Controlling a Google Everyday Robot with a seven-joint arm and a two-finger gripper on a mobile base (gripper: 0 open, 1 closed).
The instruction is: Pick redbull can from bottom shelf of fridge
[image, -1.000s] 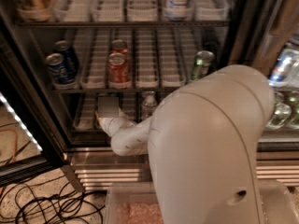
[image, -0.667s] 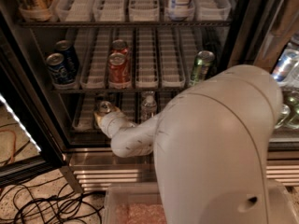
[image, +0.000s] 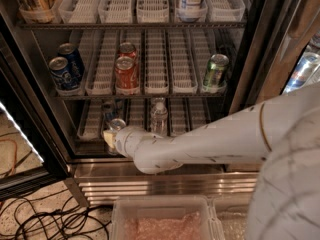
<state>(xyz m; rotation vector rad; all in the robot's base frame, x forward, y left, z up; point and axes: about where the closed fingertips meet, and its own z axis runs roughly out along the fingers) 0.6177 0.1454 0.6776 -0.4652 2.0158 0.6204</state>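
The fridge (image: 250, 84) stands open with its wire racks in view. On the bottom shelf (image: 180, 119), the redbull can (image: 117, 124) shows its silver top at the left front, held in my gripper. My gripper (image: 111, 136) reaches into that shelf from the right and sits right against the can's front and lower side, hiding most of its body. A blue shape (image: 109, 109) shows just behind the can. My white arm (image: 210, 139) crosses in front of the shelf.
A clear water bottle (image: 158, 118) stands on the bottom shelf just right of the gripper. On the rack above are two dark-blue cans (image: 64, 73), two red cans (image: 126, 74) and a green can (image: 215, 71). The steel base grille (image: 170, 184), a clear bin (image: 165, 219) and floor cables (image: 45, 219) lie below.
My arm has swung so the forearm now lies flatter across the shelf front. The gripper sits slightly higher and nearer the shelf front. The can's silver top shows nearer the shelf front.
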